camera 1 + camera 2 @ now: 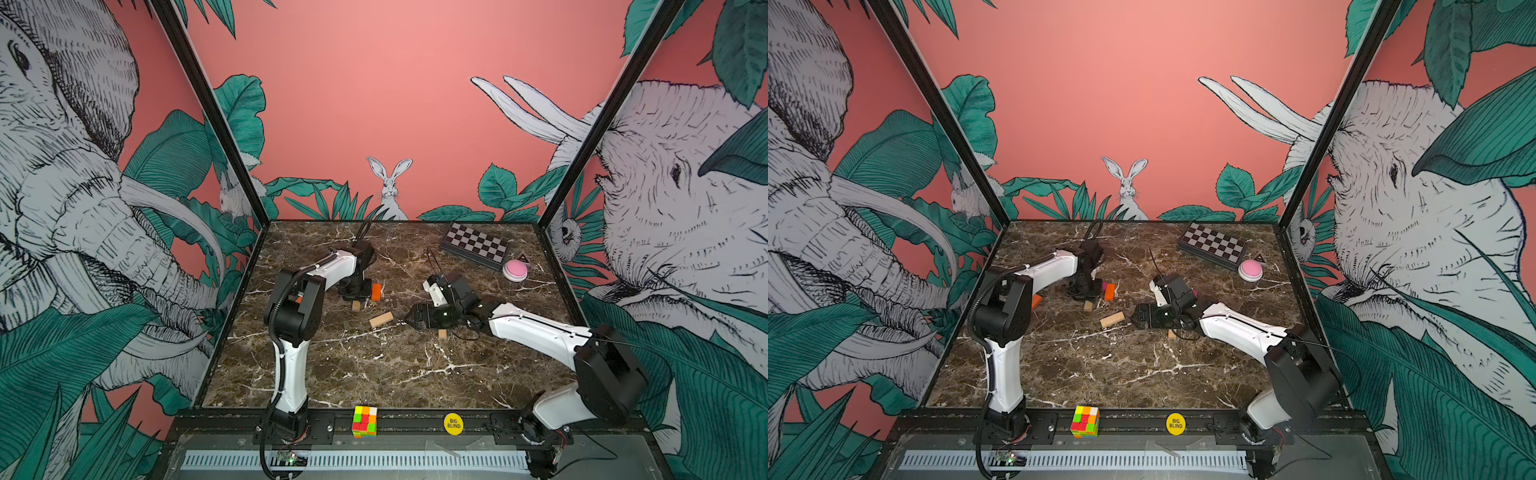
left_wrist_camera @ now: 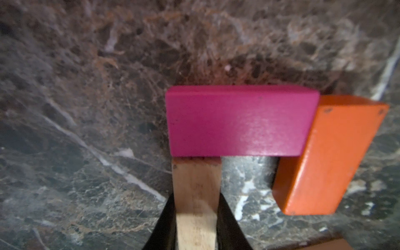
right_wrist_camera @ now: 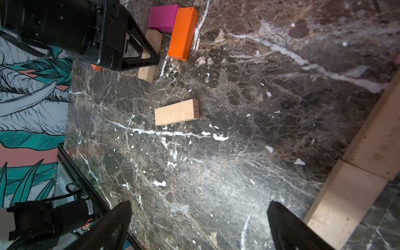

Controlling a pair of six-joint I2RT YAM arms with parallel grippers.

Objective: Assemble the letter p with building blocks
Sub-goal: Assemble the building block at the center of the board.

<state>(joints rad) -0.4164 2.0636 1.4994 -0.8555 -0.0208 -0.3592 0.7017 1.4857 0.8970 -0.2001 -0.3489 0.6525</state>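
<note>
In the left wrist view my left gripper point(image 2: 195, 199) is shut on a plain tan wood block point(image 2: 195, 184). The block's far end butts against the long side of a magenta block point(image 2: 238, 123). An orange block point(image 2: 329, 155) stands at a right angle against the magenta one's other end. In both top views this group lies mid-table under the left gripper point(image 1: 354, 293), with the orange block point(image 1: 376, 291) beside it. A loose tan block point(image 1: 381, 319) lies between the arms. My right gripper point(image 3: 199, 225) hovers open and holds nothing. Two tan blocks point(image 3: 368, 168) lie end to end beside it.
A black-and-white checkered box point(image 1: 474, 245) and a pink round button point(image 1: 515, 270) sit at the back right. A multicoloured puzzle cube point(image 1: 365, 421) and a yellow disc point(image 1: 453, 423) rest on the front rail. Another orange block point(image 1: 1036, 302) peeks out behind the left arm's elbow.
</note>
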